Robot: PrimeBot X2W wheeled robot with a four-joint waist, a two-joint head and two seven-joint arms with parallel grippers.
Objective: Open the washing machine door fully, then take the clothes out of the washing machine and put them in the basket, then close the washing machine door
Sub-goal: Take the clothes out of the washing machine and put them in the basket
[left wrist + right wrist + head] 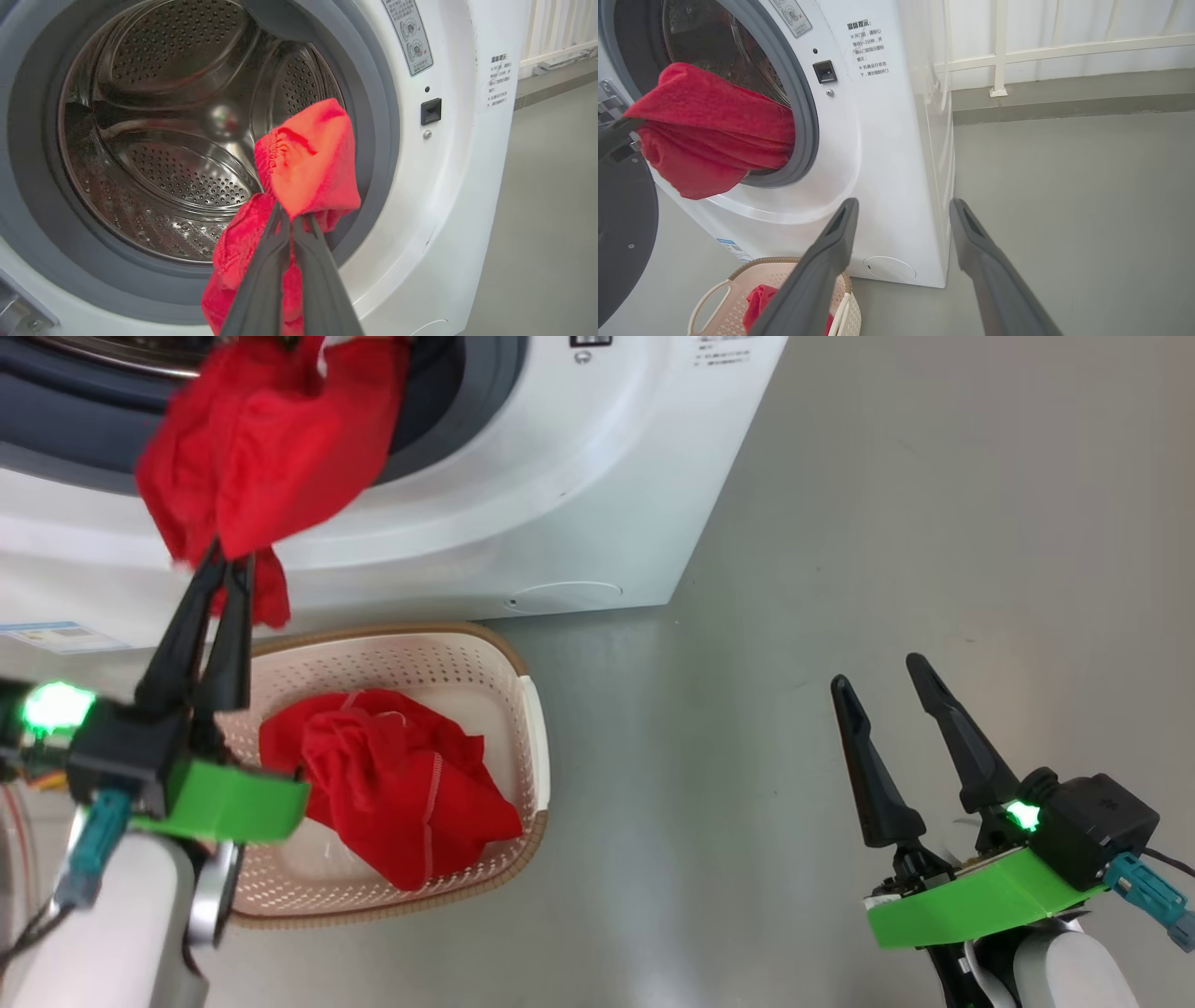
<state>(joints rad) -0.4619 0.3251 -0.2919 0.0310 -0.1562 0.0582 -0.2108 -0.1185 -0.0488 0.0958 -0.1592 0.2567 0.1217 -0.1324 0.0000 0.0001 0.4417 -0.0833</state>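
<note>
My left gripper (229,563) is shut on a red piece of the clothes (266,439), which hangs out of the washing machine (597,476) mouth just above the basket (534,728). In the left wrist view the gripper (292,215) pinches that garment (310,154) in front of the steel drum (177,177). Another red garment (392,784) lies in the basket. My right gripper (878,670) stands open over the floor to the right, holding nothing. The right wrist view shows the washing machine door (623,228) swung open at the left, and the hanging garment (714,130).
Bare grey floor (934,523) spreads to the right of the machine. A white railing (999,51) and a low kerb run along the back wall. The basket (784,262) sits on the floor right against the machine's front.
</note>
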